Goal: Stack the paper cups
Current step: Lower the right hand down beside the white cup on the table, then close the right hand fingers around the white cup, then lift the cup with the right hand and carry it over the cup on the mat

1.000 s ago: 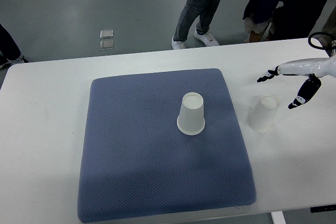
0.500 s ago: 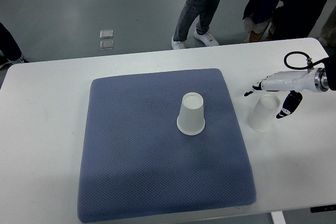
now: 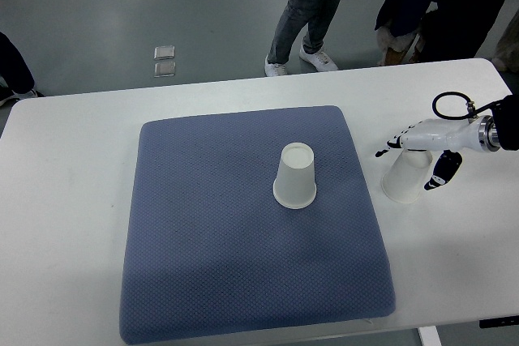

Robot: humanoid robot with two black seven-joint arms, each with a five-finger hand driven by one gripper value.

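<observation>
Two cups unstacked: my right hand [image 3: 409, 154] has moved left, now over the desk cup [image 3: 405, 177], fingers spread, gripping nothing; mat cup [image 3: 296, 176] untouched.

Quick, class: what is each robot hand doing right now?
Left robot hand: not in view.
Right robot hand: open, fingers spread over the upside-down paper cup on the table, not gripping it.

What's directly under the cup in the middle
The blue mat lies under the upside-down middle cup; the table is beneath that. Anything inside the cup is hidden.
</observation>
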